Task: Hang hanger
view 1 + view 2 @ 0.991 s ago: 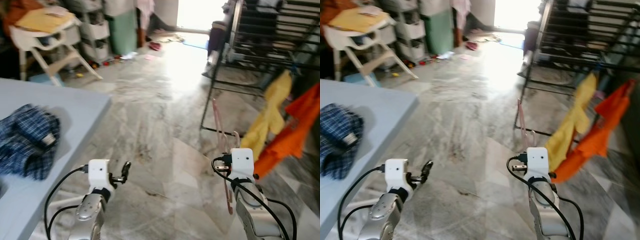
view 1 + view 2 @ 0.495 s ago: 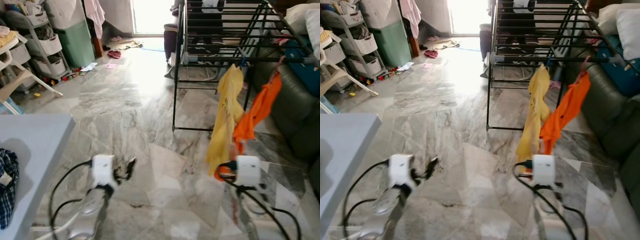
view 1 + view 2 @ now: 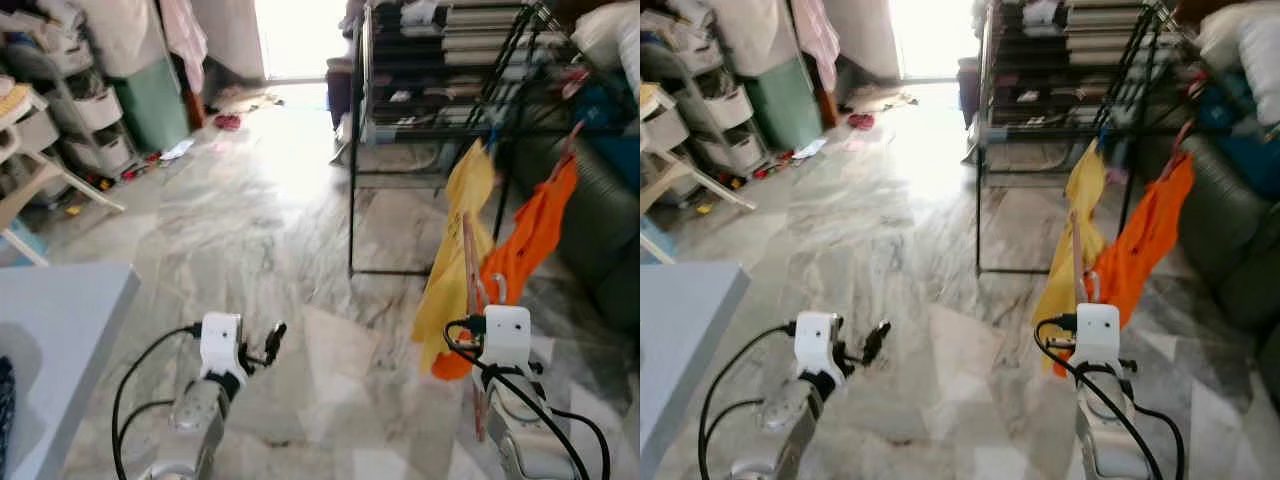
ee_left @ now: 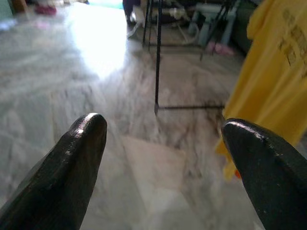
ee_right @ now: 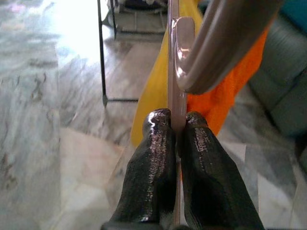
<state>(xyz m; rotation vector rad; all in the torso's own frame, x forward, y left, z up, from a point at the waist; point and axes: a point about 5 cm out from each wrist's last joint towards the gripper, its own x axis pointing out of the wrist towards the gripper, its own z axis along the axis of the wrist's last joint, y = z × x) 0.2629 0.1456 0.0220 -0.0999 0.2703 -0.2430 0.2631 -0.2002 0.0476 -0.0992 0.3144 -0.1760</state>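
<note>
**Pink hanger held short of the rack**

Over the marble floor (image 3: 250,230), the right gripper (image 5: 176,125) pinches a pale pink hanger (image 5: 173,72), its hook blurred up close. Beyond hang yellow (image 3: 455,240) and orange (image 3: 530,235) garments on the drying rack (image 3: 440,70), partly cropped. The left gripper (image 4: 163,134) is spread, empty.

Pink hanger (image 5: 173,72), yellow shirt (image 3: 452,265), orange garment (image 3: 530,240), grey-veined marble floor (image 3: 260,230)

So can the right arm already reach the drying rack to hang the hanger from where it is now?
Probably not yet. The right gripper is shut on the pink hanger low in front of the robot, while the drying rack stands further ahead. Open floor lies between, so the way is free.
</note>
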